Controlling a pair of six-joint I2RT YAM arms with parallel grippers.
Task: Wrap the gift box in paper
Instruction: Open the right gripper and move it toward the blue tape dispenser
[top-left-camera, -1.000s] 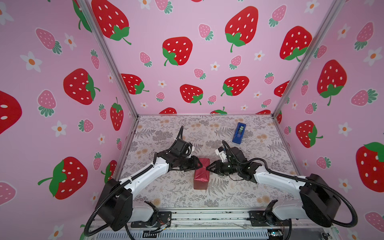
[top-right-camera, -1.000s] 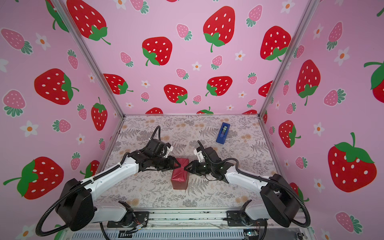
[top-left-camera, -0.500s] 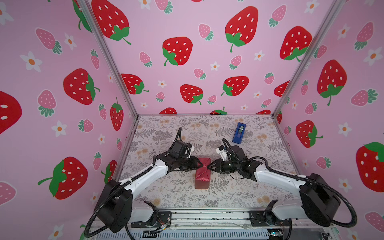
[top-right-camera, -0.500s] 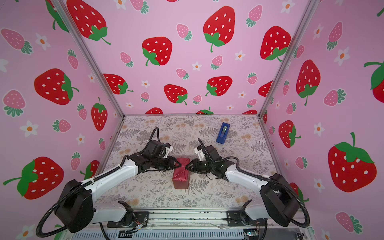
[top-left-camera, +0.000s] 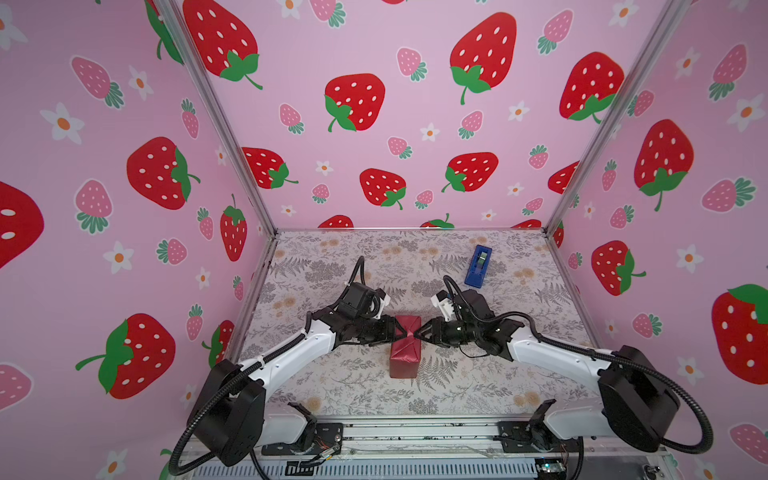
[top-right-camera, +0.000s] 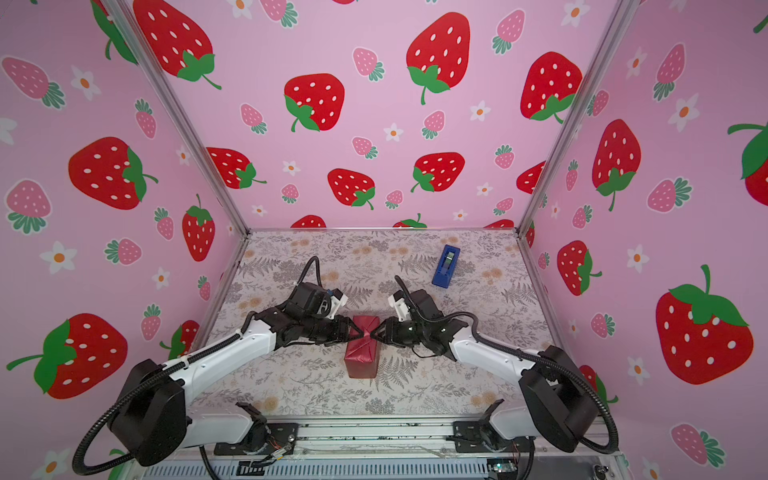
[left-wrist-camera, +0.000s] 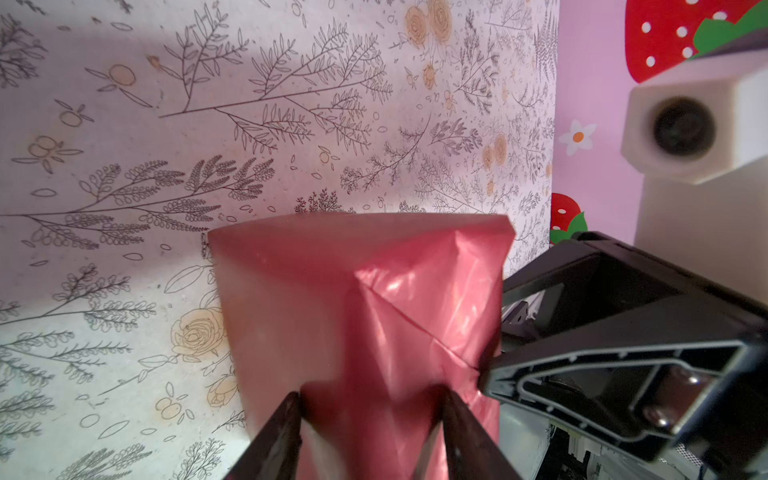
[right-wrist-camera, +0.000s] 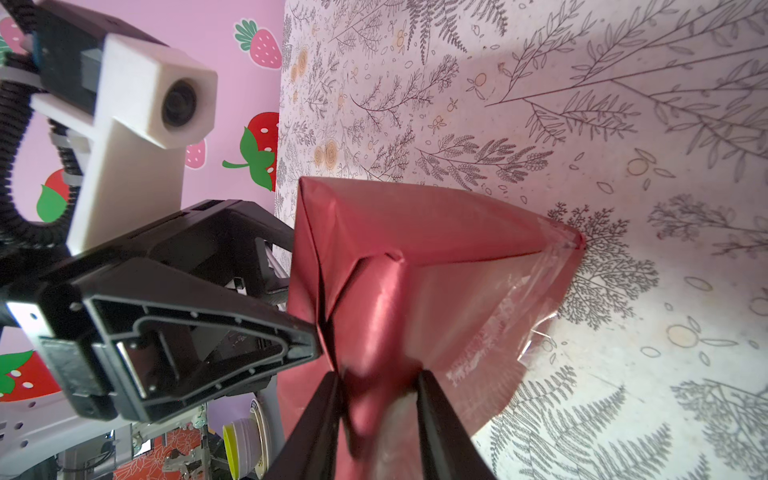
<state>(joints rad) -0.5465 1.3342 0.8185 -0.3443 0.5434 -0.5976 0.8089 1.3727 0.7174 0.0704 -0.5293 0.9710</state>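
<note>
The thin dark red sheet of paper (top-left-camera: 404, 359) covers the small gift box on every side that shows, so the box itself is hidden inside the parcel standing mid-way across the leaf-printed table cover (top-left-camera: 332, 386). A strip of clear tape (right-wrist-camera: 519, 307) lies along one seam. The top end looks unfinished: the left gripper (top-left-camera: 398, 330) and right gripper (top-left-camera: 416, 332) meet there from opposite sides, each nipping a gathered fold of paper, and the narrow blue tape dispenser (top-left-camera: 478, 266) lies well apart near the back, so taping that end seems left to do.
</note>
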